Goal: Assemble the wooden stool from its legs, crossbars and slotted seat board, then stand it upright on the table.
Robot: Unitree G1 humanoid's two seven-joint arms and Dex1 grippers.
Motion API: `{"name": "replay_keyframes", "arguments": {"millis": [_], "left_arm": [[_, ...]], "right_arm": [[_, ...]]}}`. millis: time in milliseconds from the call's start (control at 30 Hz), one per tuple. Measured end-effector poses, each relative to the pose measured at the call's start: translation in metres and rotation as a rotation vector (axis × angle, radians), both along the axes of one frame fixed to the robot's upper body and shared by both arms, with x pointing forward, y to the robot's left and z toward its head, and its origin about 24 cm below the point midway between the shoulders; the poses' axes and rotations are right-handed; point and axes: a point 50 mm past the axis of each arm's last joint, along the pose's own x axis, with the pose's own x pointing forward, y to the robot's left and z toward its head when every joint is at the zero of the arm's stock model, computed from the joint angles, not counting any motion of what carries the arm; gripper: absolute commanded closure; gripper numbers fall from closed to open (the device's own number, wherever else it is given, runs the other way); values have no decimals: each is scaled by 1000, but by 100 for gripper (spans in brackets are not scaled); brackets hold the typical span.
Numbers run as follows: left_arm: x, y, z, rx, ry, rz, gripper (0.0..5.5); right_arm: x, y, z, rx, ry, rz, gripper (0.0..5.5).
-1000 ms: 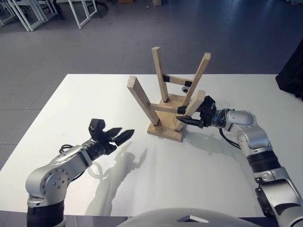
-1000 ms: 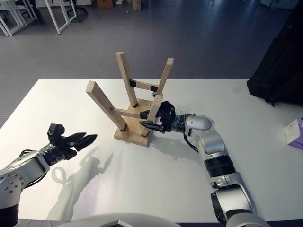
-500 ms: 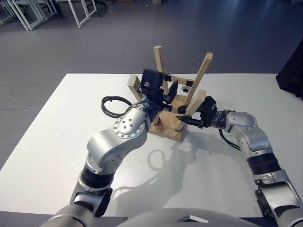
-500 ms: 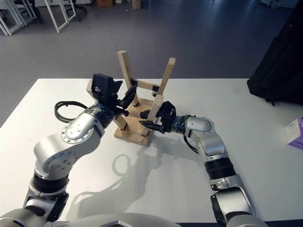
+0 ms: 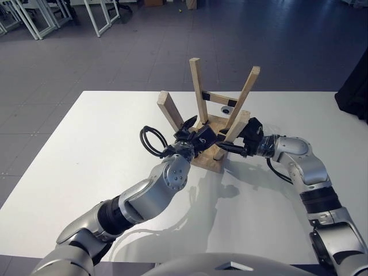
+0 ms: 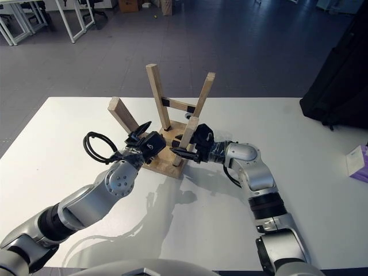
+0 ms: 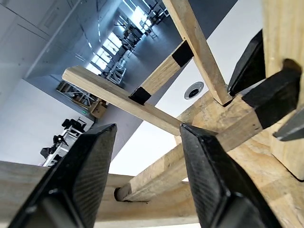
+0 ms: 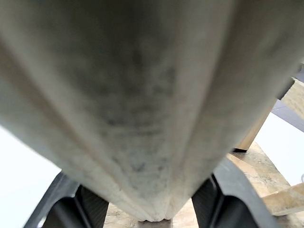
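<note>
- The pale wooden stool (image 5: 214, 123) stands upside down on the far middle of the white rectangular table (image 5: 86, 149). Its flat seat board (image 5: 202, 163) lies on the tabletop and its four square legs point up and splay outward.
- A thin upper crossbar (image 5: 217, 99) with black ends joins the two far legs. A lower crossbar (image 7: 149, 183) runs between the two near legs, about halfway up them.
- The right gripper (image 5: 230, 142) reaches in from the right, its fingers pressed against opposite sides of the near-right leg (image 5: 237, 126), about halfway up.
- The left gripper (image 7: 147, 130) sits at the stool's near-left side. Its black fingers (image 7: 85, 166) are spread apart to either side of the lower crossbar, and whether they touch it cannot be told.
- A small pale box (image 6: 359, 162) lies at the table's right edge, well apart from the stool.
- A black bag (image 6: 339, 69) rests on the table's far right corner.
</note>
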Motion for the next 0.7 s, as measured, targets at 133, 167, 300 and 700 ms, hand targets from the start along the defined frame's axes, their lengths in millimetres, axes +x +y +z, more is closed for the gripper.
{"name": "replay_keyframes", "arguments": {"millis": [133,167,300,700], "left_arm": [[-5,0,0,-161,60,56,301],[-6,1,2,-201,75,55,301],[-14,-1,10,-358,194,4,301],[27,50,130,-855,22,-65,301]], "right_arm": [[-3,4,-3,-93,0,28,347],[-2,4,-1,-111,-3,36,347],[0,5,1,-153,-13,61,347],[0,-8,4,-164,26,89,347]]}}
